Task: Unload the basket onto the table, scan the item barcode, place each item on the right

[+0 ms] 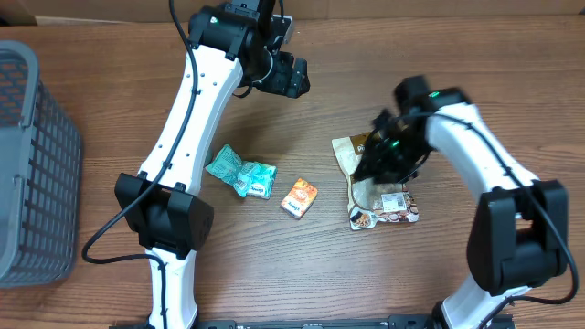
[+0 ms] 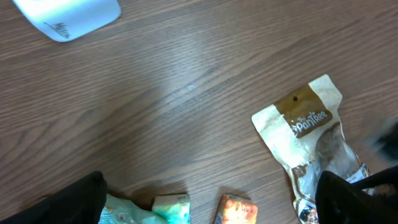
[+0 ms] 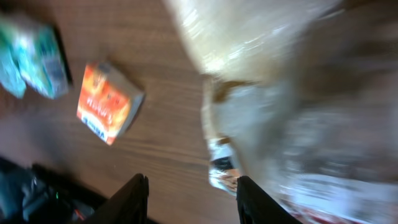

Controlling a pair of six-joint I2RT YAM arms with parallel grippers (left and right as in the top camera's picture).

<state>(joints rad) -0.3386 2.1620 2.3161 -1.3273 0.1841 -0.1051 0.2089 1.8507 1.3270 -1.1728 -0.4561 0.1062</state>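
While the right gripper (image 3: 193,183) hangs over the snack pouch (image 1: 391,210), fingers half parted and grip not discernible, the left gripper (image 2: 210,186) waits well beyond the pouch's top, wide and empty. Step: pickup. Next: firm hold, barcode turned outward.

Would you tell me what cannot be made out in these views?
- Pouch barcode: too small overhead; smeared by motion blur in right wrist view.
- Right gripper: whether it grips the pouch; arm covers it overhead, wrist view blurred.
- White object: cut off by left wrist view's top edge.
- Orange box lettering: blurred, right wrist view.
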